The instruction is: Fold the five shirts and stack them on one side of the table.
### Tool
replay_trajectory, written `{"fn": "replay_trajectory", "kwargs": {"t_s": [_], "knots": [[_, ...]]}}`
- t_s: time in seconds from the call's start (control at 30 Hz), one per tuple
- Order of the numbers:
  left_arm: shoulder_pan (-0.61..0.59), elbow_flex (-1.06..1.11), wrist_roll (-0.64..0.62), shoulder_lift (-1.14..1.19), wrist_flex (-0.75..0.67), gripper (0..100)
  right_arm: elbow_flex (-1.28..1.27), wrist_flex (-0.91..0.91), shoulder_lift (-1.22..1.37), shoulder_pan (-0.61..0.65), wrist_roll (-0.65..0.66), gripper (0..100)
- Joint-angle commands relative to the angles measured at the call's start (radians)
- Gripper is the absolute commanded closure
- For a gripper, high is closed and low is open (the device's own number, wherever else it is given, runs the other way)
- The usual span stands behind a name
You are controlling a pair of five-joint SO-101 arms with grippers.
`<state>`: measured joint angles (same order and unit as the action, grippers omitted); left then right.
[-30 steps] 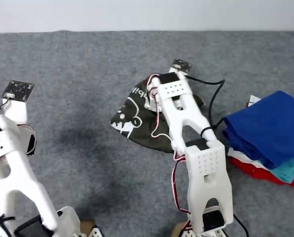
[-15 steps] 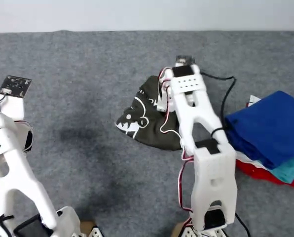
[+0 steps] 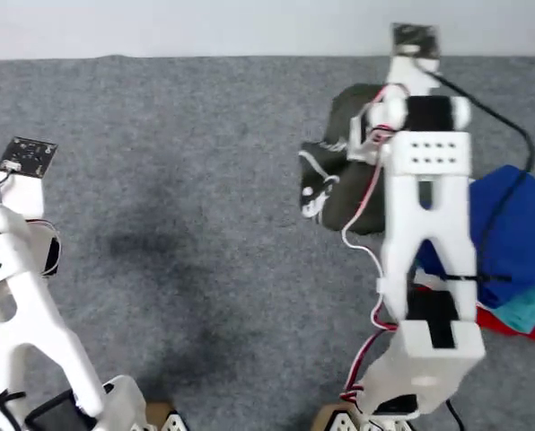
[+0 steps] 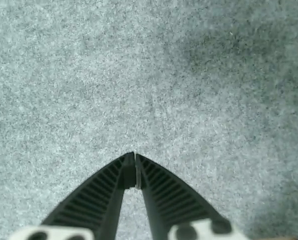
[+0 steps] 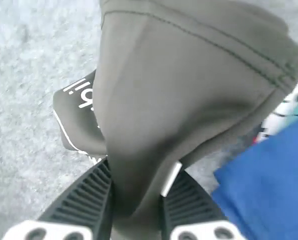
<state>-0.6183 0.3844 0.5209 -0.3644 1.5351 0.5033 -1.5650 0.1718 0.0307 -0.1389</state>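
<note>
My right gripper (image 5: 136, 172) has its fingers closed tight on the dark shirt (image 3: 335, 193). In the last second I have lifted this shirt off the table (image 3: 160, 135) and carried it toward the stack (image 3: 519, 224). Before, it lay well apart from the stack; now it hangs in a bunch just beside it, on the side toward the table's middle. In the stack I can count blue on top, then teal, white and red, so I judge this dark one is the fifth, and the task is near its end. However, the shirt looks crumpled, not flat, so it may land badly. The blue top is also uneven, and the hanging cloth could drag over it and push it. My own right arm covers part of the stack from above. My left gripper (image 4: 135, 165) is closed on nothing, over bare table, far from the stack.
</note>
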Motion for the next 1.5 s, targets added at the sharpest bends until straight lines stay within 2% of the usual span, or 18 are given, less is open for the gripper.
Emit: {"fn": "replay_trajectory", "kwargs": {"t_s": [0.0,0.2,0.43,0.53,0.77,0.93,1.23,1.47], "knots": [[0.0,-0.033,0.005,-0.002,0.005,99,0.006,-0.019,-0.099,-0.059,0.006,98.8],[0.0,-0.033,0.005,0.0,0.005,99,0.006,-0.016,-0.108,-0.159,0.031,98.8],[0.0,-0.033,0.006,0.0,0.006,99,0.006,0.196,-0.015,-0.163,0.083,98.8],[0.0,-0.035,0.009,-0.003,0.018,99,0.006,0.252,0.03,-0.203,0.114,98.8],[0.0,-0.035,0.009,-0.008,0.034,99,0.006,0.064,0.143,-0.42,0.12,98.8],[0.0,-0.039,0.009,-0.008,0.048,99,0.006,-0.062,0.176,-0.561,0.203,98.8],[0.002,-0.039,0.009,0.0,0.046,99,0.115,-0.176,0.076,-0.611,0.31,98.8],[0.002,-0.039,0.009,-0.002,0.046,99,0.121,-0.203,0.002,-0.634,0.318,98.8]]}}
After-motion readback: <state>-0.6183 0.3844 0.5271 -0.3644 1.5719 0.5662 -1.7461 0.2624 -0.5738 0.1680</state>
